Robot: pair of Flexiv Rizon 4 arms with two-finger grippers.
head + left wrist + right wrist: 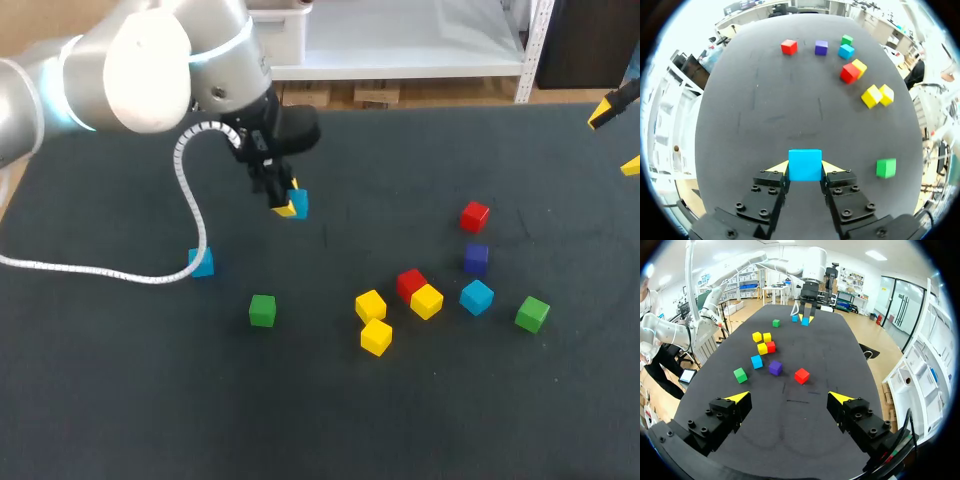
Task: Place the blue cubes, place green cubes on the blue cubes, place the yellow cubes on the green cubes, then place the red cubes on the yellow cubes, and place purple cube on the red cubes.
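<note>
My left tool point(805, 169) clamps a bright blue cube point(805, 160) over the dark counter point(765, 100), likely to seat it as base layer; my right tool point(789, 397) hangs open.

Blue cube point(298, 205) clamped in my left gripper point(805, 169), upper centre; second blue cube point(201, 263) left; other cubes point(427, 301) scattered lower middle and right.

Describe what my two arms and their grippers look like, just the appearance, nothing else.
The left arm is silver-grey and white with rounded joints, a pale blue light ring and a white spiralled cable trailing from it. The left gripper and right gripper are black bolted blocks, each ending in two bright yellow wedge tips.
</note>
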